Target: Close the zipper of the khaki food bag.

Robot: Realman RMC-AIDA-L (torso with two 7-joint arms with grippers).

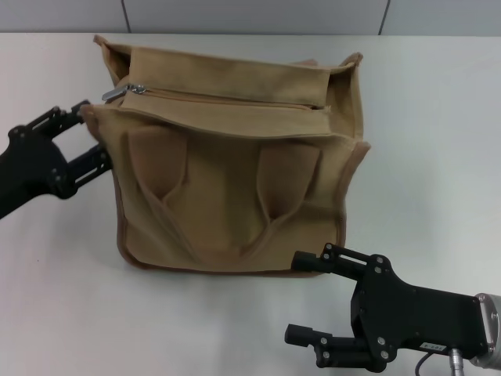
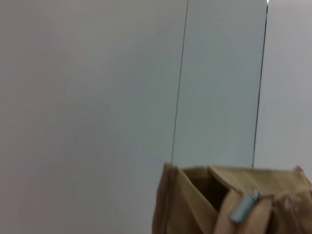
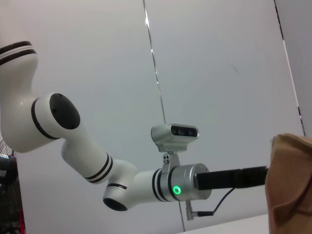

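In front of you, the khaki food bag (image 1: 235,164) sits on a smooth white bench (image 1: 423,157), a boxy tote of soft, matte tan canvas with darker brown piping along its edges. One handle of the same cloth hangs against its near face in a single U-shaped loop. Along the flat top panel runs the zipper (image 1: 227,98), a thin tan line, with its small shiny silver slider at the bag's left end. Your left hand (image 1: 88,133), black angular metal, reaches in from the left with its fingers spread apart against the bag's upper left corner, just below the slider. Your right hand (image 1: 301,296), also black and blocky, is low at the near right, fingers parted and holding nothing, its upper finger at the bag's lower right edge.
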